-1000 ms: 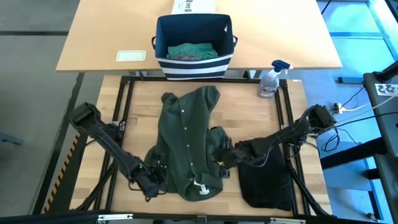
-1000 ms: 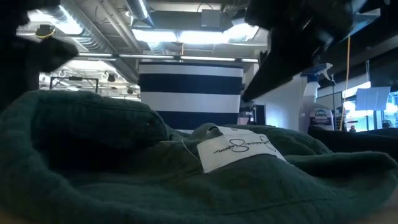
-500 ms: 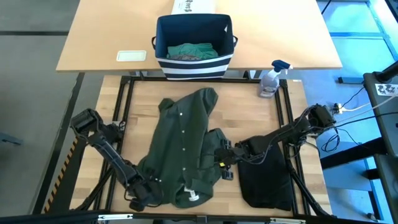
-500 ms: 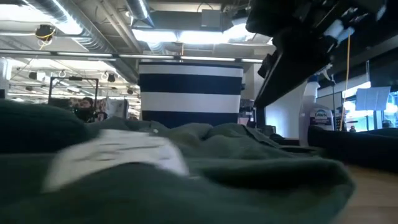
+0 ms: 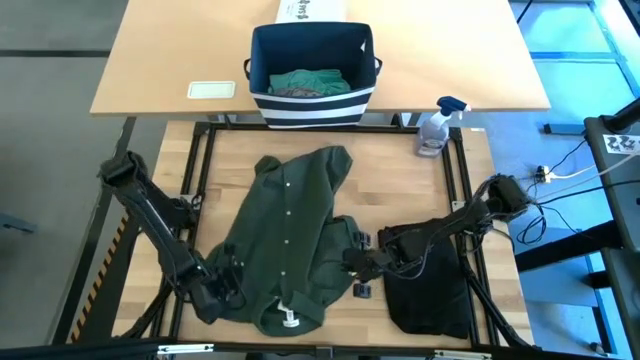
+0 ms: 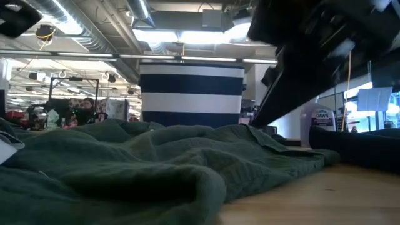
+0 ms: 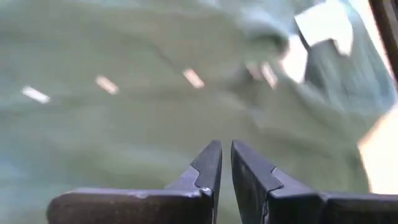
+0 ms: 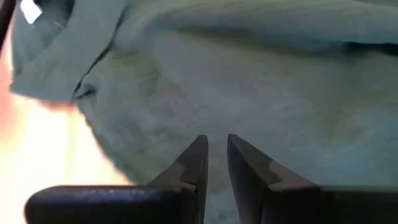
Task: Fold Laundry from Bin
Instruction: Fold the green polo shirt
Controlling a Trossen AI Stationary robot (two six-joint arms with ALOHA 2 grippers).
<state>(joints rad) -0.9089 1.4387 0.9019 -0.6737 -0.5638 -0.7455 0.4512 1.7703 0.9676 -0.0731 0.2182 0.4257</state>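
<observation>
A dark green button shirt (image 5: pixel 295 235) lies spread on the wooden table, its white label (image 5: pixel 290 320) at the near end. My left gripper (image 5: pixel 222 287) is at the shirt's near left edge, fingers nearly together above the cloth (image 7: pixel 225 149). My right gripper (image 5: pixel 352 263) is at the bunched right side of the shirt, also nearly shut (image 8: pixel 212 146). The navy striped bin (image 5: pixel 312 95) stands beyond the table's far edge with a teal-green garment (image 5: pixel 308 82) inside. A black garment (image 5: pixel 430 290) lies under the right arm. My left gripper is above the green shirt's cloth (image 7: pixel 222 121) at its near left edge, with nothing between the two fingertips. The fingers slant down from the table's left. The shirt lies slack on the table. My right gripper pinches the shirt's bunched cloth (image 8: pixel 214 115) on its right side, about halfway along. The fingers slant down from the table's right. The shirt rests on the table around the hold; one layer or several, I cannot tell.
A spray bottle (image 5: pixel 436 128) stands at the table's far right corner. A white printed box (image 5: pixel 305 10) sits behind the bin, and a white card (image 5: pixel 212 90) lies to its left. Bare wood shows at the far left (image 5: pixel 225 165) and near right of the shirt.
My left gripper has gone toward the table's left edge and risen a little; the shirt's near end and label have shifted to the left; the far end has stayed roughly in place. My right gripper has sunk slightly toward the near edge on the shirt's right side.
</observation>
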